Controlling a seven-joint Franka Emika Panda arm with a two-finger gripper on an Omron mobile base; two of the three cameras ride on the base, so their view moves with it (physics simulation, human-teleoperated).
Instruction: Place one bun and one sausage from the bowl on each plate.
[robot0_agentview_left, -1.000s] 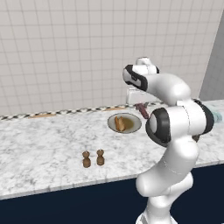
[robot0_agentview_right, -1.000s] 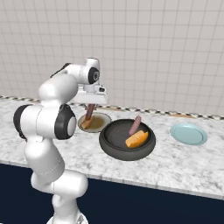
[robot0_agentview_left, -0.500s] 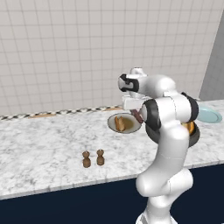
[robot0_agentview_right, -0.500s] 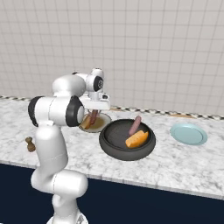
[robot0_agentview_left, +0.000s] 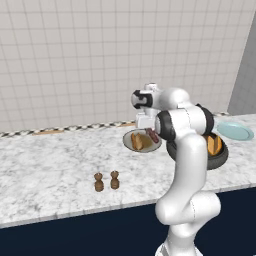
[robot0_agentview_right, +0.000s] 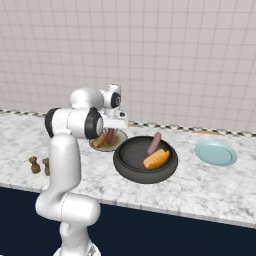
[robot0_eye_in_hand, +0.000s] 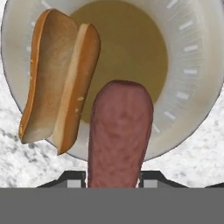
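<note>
sausage (robot0_eye_in_hand: 119, 135): mottled reddish-brown, bottom centre of the hand view
bun (robot0_eye_in_hand: 59, 78): golden-tan crust, paler cut faces, upper left
beige plate (robot0_eye_in_hand: 192, 78): beige-grey rim with pale dashes, brown centre
bowl (robot0_agentview_right: 145, 162): dark grey-black, holding an orange bun and a reddish sausage
teal plate (robot0_agentview_right: 215, 152): pale teal-blue, right side
surface (robot0_agentview_left: 50, 170): white-grey marble
shakers (robot0_agentview_left: 106, 181): brown, lower left
wall (robot0_agentview_left: 75, 60): off-white tiles, with a black-and-white checked strip along its foot

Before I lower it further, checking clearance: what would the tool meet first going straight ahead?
The tool, gripping the sausage, points at the beige plate; the sausage tip would likely touch its brown centre first, beside the bun.
</note>
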